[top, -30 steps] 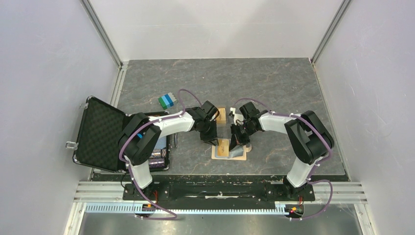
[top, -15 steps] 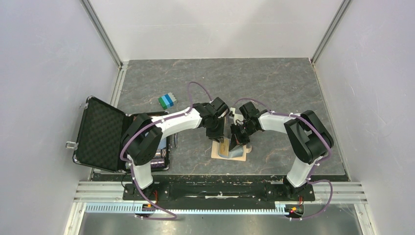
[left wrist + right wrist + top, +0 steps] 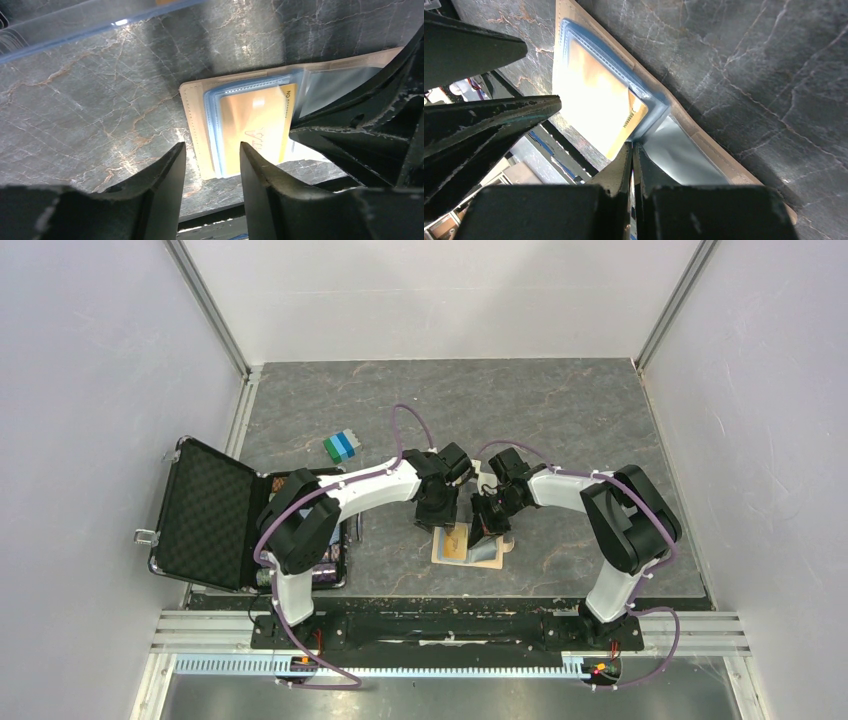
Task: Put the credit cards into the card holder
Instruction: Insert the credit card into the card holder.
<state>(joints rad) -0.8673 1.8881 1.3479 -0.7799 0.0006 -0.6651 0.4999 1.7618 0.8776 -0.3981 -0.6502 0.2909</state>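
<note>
Card (image 3: 252, 127) mostly inside wallet (image 3: 192, 120)
Left tool (image 3: 212, 150) apart over card (empty); right tool (image 3: 631, 150) closed, pinning wallet, likely to steady it.

The orange-yellow credit card (image 3: 252, 120) shows "NO" at its one-o'clock corner and partial letters "VI" toward six o'clock.

Card holder (image 3: 191, 115) tan, light-blue lining; credit card (image 3: 252, 125) orange-yellow; table (image 3: 90, 100) dark grey, marble-veined.
</note>
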